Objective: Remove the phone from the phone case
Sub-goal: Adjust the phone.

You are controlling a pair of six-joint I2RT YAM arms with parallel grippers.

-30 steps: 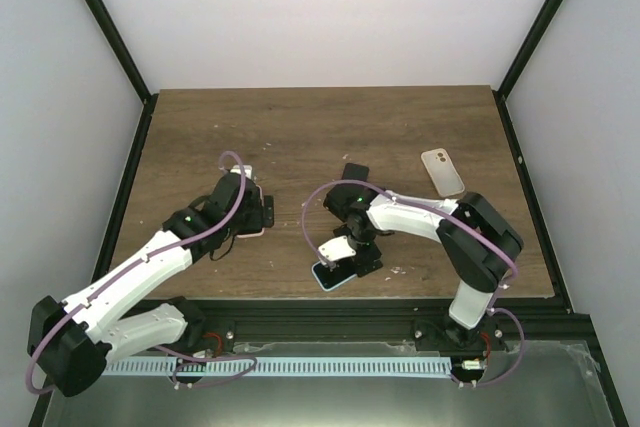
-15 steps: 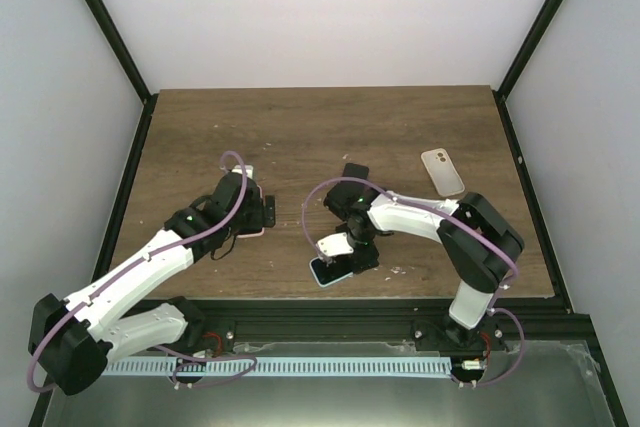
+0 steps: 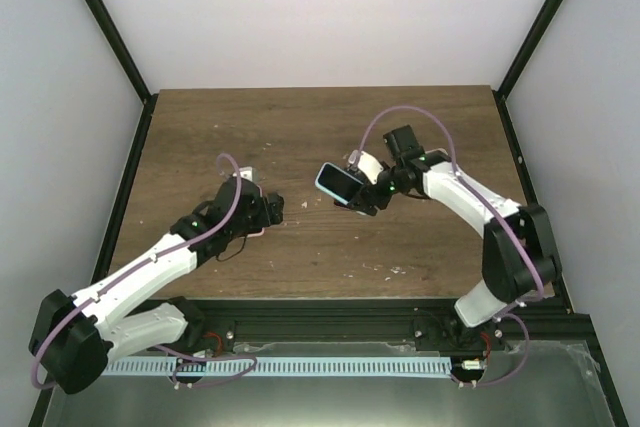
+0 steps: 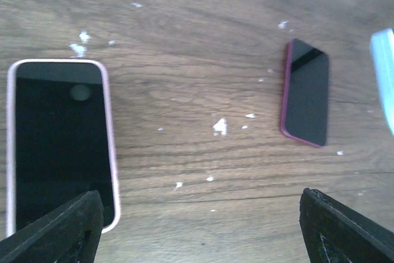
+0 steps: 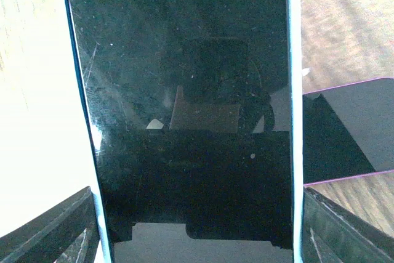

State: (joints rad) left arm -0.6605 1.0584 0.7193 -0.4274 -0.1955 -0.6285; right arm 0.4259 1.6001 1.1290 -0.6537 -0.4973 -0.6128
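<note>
Now | right claw (image 3: 352, 191) clenched on phone (image 3: 337, 183), held above table (image 3: 200, 127) centre | blue case (image 5: 294, 90) still wrapped round it, nothing parted yet | left claw (image 3: 268, 209) released, empty, over pink phone (image 4: 58, 143) at left | remaining: strip case off.

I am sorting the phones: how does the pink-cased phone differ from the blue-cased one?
The pink-cased phone lies flat on the table; the blue-cased phone is held in the air by the right gripper. The first has a pink rim, the second light blue. Both screens are dark.
</note>
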